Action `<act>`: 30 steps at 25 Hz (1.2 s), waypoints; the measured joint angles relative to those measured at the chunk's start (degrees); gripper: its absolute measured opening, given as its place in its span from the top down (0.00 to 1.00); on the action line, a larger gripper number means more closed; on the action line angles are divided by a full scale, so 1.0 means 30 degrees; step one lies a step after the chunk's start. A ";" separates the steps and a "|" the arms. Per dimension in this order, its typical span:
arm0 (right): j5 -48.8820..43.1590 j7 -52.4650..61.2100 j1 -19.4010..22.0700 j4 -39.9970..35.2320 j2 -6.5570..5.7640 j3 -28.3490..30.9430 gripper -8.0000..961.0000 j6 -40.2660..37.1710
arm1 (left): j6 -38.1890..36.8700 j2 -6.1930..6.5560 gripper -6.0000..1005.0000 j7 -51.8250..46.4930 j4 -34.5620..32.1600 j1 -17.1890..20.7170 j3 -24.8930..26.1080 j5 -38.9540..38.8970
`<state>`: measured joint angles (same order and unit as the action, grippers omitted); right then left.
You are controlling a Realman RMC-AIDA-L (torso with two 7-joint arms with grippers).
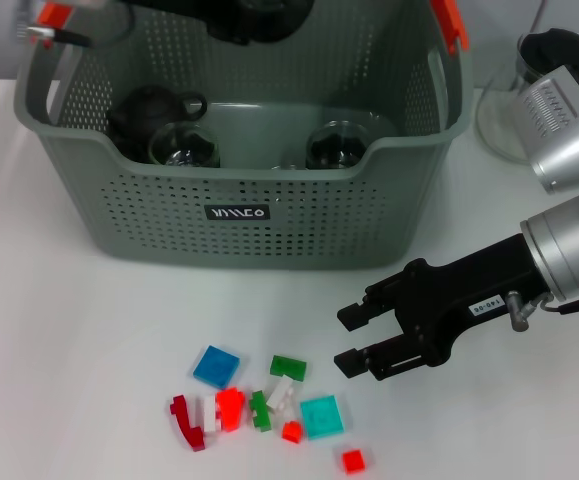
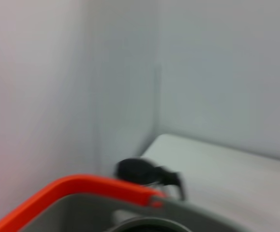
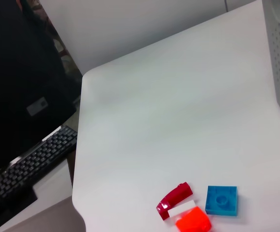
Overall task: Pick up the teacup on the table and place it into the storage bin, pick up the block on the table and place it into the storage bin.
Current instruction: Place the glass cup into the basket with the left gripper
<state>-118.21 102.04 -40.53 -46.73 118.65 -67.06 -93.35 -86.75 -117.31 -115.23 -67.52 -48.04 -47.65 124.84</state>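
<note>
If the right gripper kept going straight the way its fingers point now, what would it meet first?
The right gripper, open, points toward the robot's left just above the table. It would probably meet the green block at the edge of the block pile first, though its height is unclear.

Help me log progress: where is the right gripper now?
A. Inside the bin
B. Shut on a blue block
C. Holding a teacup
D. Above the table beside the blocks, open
D: the right gripper is open and empty, just right of the blocks, outside the bin.
</note>
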 joint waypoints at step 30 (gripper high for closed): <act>-0.0266 0.0050 0.0008 0.0022 0.0000 0.0076 0.35 0.0007 | 0.8608 -0.1765 0.87 -0.1519 0.4599 -0.1555 -0.5486 0.6759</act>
<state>-119.01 102.19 -40.51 -46.67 118.65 -66.84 -93.32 -60.92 -122.61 -119.79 -53.72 -52.70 -64.11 145.11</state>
